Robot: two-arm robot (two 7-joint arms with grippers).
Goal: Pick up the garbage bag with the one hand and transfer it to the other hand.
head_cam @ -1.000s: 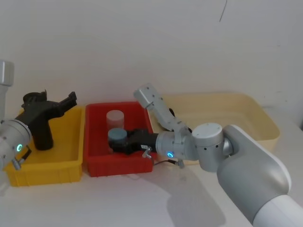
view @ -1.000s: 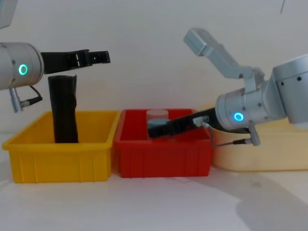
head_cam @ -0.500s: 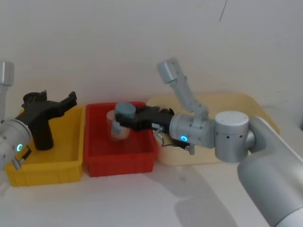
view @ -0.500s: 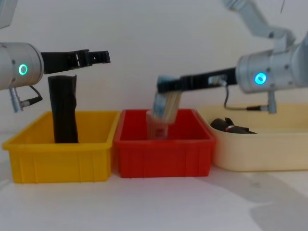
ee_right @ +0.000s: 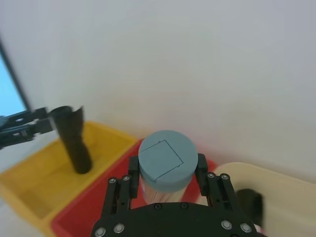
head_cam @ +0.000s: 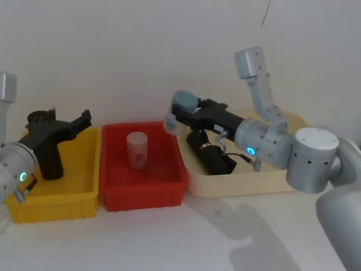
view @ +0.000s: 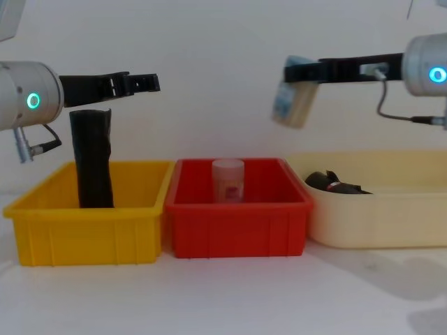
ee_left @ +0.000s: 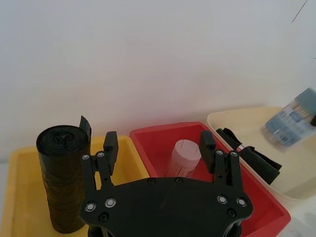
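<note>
The garbage bag (head_cam: 211,153), a black crinkly roll with a red-and-white band, lies in the beige tray (head_cam: 242,183); it also appears in the chest view (view: 334,184) and the left wrist view (ee_left: 247,157). My green-ringed left gripper (view: 150,82) hangs open above the yellow bin, just over a plain black roll (view: 93,160), holding nothing. My blue-ringed right gripper (head_cam: 189,116) is shut on a blue-capped container (view: 292,103), held high in the air above the gap between the red bin and the beige tray. That container sits between its fingers (ee_right: 165,158).
A yellow bin (head_cam: 51,206) at the left holds the upright plain black roll (head_cam: 48,161). The red bin (head_cam: 141,195) in the middle holds a pale pink jar (head_cam: 137,149). A white wall stands close behind the bins.
My right gripper has lifted the blue-capped container out of the red bin and carried it up and rightward toward the beige tray. The left arm has not moved.
</note>
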